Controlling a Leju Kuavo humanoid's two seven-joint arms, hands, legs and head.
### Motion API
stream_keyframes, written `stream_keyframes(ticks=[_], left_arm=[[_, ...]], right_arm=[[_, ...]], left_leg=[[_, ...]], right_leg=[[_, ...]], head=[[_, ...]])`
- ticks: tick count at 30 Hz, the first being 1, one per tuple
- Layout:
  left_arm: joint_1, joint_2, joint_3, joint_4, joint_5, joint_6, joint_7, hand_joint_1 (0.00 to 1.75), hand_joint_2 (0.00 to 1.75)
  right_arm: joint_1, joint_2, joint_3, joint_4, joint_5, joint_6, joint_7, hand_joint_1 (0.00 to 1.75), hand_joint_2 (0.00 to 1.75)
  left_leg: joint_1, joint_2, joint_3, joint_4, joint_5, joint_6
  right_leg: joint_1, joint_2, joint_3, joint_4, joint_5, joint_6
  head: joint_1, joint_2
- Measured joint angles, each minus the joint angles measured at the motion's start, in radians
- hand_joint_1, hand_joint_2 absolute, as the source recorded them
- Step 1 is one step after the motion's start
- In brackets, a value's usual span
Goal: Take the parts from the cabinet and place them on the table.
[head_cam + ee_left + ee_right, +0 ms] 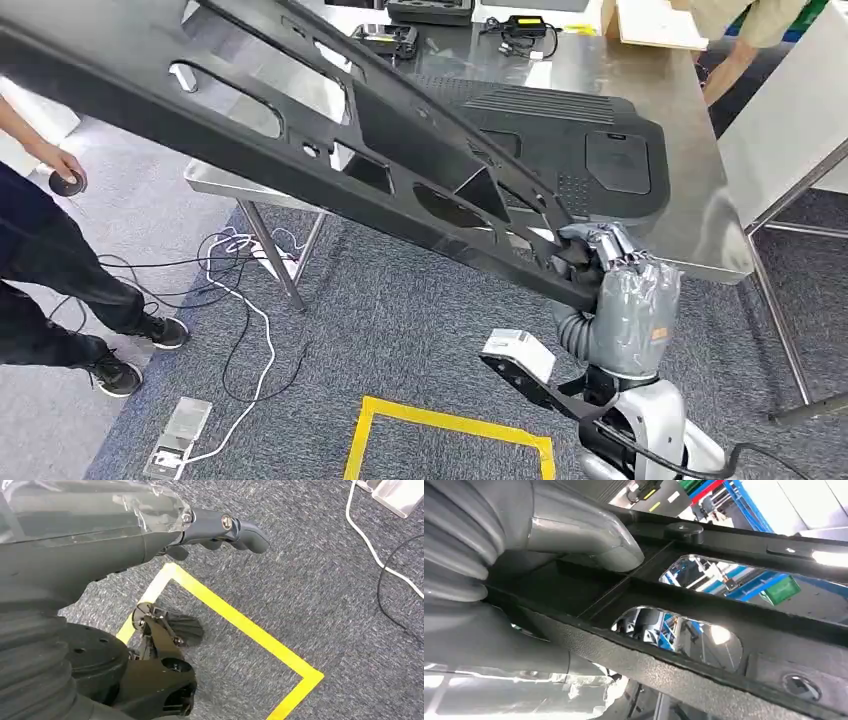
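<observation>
A long black plastic part (330, 130) with several cut-out openings slants across the head view, its low end near the table's front edge. My right hand (612, 268) grips that low end; in the right wrist view its thumb (584, 535) presses on the part's ribbed frame (724, 610). A second black part (575, 140) lies flat on the steel table (650, 75), behind the held one. My left hand (220, 527) hangs over the carpet with its fingers stretched out and nothing in it.
A person (40, 250) stands at the left with a small round black object (68, 182) in one hand. Another person (740, 40) leans at the table's far right. Cables (230, 300) and a floor box (180, 425) lie on the carpet. Yellow tape (450, 425) marks a square.
</observation>
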Motion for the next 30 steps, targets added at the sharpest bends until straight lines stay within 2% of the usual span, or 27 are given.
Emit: stream_keyframes(ticks=[30], left_arm=[[0.001,0.0,0.0,0.0,-0.001,0.004,0.0,0.0,1.75]], right_arm=[[0.013,0.0,-0.002,0.0,-0.018,-0.008,0.003,1.75,1.75]], left_leg=[[0.003,0.0,0.005,-0.003,0.0,0.0]], right_leg=[[0.002,0.0,0.003,0.0,0.0,0.0]], head=[[0.0,0.0]])
